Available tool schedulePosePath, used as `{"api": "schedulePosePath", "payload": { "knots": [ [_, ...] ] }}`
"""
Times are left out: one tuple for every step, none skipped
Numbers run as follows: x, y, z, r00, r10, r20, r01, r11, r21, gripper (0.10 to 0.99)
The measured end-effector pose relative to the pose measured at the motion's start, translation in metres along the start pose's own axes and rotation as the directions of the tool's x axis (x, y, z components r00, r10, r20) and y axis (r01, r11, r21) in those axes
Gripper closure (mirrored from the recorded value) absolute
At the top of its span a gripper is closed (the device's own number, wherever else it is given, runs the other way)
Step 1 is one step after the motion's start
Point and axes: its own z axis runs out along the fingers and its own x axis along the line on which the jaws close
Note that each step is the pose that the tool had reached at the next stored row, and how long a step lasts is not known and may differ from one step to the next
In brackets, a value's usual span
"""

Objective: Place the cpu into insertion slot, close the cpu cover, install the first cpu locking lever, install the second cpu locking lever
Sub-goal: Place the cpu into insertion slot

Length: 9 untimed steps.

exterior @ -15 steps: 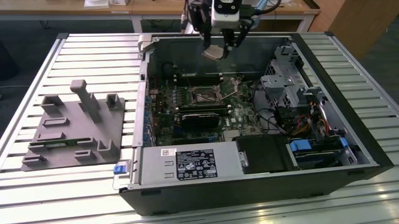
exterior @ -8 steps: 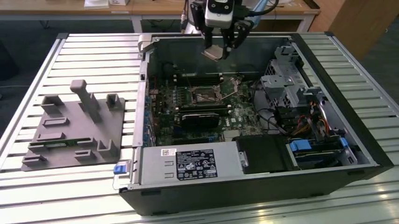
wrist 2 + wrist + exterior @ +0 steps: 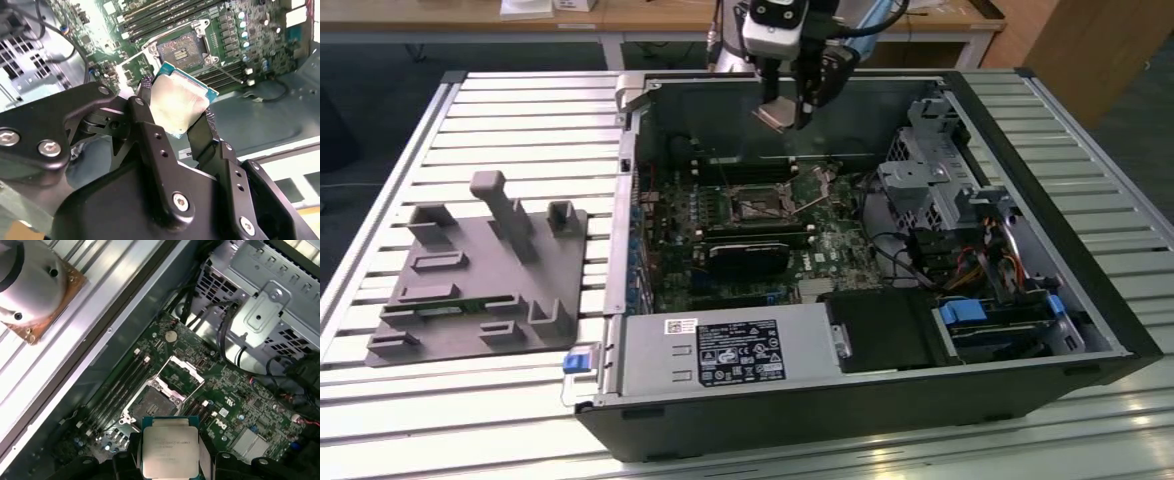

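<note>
- Pincer [image 3: 177, 102] clamped on the chip [image 3: 168, 452], a finger on each of two opposite edges, silvery top in plain sight in both wrist views.
- Top centre of the exterior view: pincer and chip hanging over the far end of the open computer case [image 3: 854, 420], well above the green board [image 3: 834, 262].
- Socket [image 3: 155, 405] bare in the middle of the first wrist view, with the dark centre showing and nothing seated in it.
- Cover [image 3: 182, 374] flipped up and open, just up and right of the socket in that frame.
- Progress, then: first step in hand but not finished. Chip gripped, not yet placed.
- Left to do, by the look of it: seating the chip, dropping the cover, and both locking steps.
- Chip against socket: apart, no contact. First wrist view: chip at bottom centre, socket just above it in frame. Second wrist view: socket in the upper middle, chip below it near centre.
- Grey holder tray [image 3: 454, 290] at the left of the exterior view on the slatted worktop [image 3: 520, 110], well apart from the action.
</note>
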Motion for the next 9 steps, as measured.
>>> {"api": "schedulePosePath", "payload": {
  "knots": [
    [0.0, 0.0, 0.0001, 0.9998, 0.019, 0.0016, -0.019, 0.9998, 0.0, 0.545],
    [0.0, 0.0, 0.0002, 0.9993, 0.036, 0.003, -0.036, 0.9993, 0.0, 0.545],
    [0.0, 0.0, 0.0003, 0.9985, 0.054, 0.0044, -0.054, 0.9985, -0.001, 0.545],
    [0.0, -0.0001, 0.0005, 0.9974, 0.072, 0.0058, -0.072, 0.9974, -0.001, 0.545],
    [0.0, -0.0001, 0.0007, 0.9961, 0.088, 0.0072, -0.088, 0.9961, -0.001, 0.545],
    [0.0, -0.0001, 0.0008, 0.9946, 0.103, 0.0087, -0.103, 0.9947, -0.001, 0.545],
    [0.0, -0.0001, 0.001, 0.993, 0.117, 0.0103, -0.117, 0.9931, -0.001, 0.545],
    [0.0, -0.0001, 0.001, 0.9914, 0.131, 0.0113, -0.131, 0.9914, -0.002, 0.545],
    [0.0001, -0.0002, 0.0011, 0.9901, 0.14, 0.012, -0.14, 0.9902, -0.002, 0.545]
  ]
}}
